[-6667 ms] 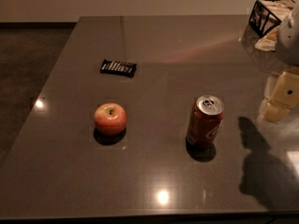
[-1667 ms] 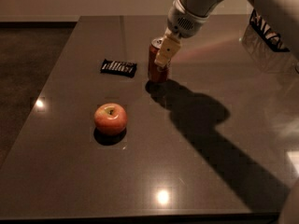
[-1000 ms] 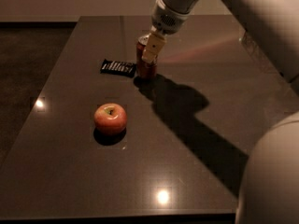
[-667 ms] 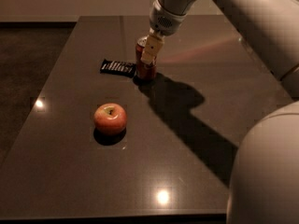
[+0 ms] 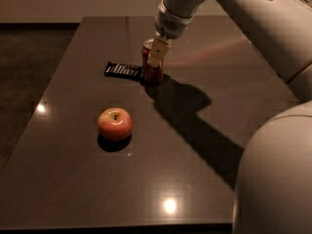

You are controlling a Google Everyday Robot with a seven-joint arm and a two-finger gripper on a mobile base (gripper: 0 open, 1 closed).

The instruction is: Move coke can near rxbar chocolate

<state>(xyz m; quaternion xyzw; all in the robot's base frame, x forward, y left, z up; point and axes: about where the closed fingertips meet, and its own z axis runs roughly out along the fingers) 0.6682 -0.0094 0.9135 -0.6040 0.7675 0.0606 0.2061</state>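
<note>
The coke can [image 5: 151,70] is a red can standing upright on the dark table, right beside the right end of the rxbar chocolate [image 5: 124,70], a flat black bar with white lettering. I cannot tell whether can and bar touch. My gripper [image 5: 157,55] reaches down from the upper right and sits around the upper part of the can, with one tan finger [image 5: 158,52] in front of it. The can's top is mostly hidden by the gripper.
A red-yellow apple [image 5: 115,123] sits nearer the front, left of centre. The dark table [image 5: 195,169] has its left edge next to a dark floor. My arm's white body fills the right side and casts a wide shadow across the table.
The gripper carried the can from the table's right middle to the left and back, up to the bar's right end. It has stayed there over the last second.
</note>
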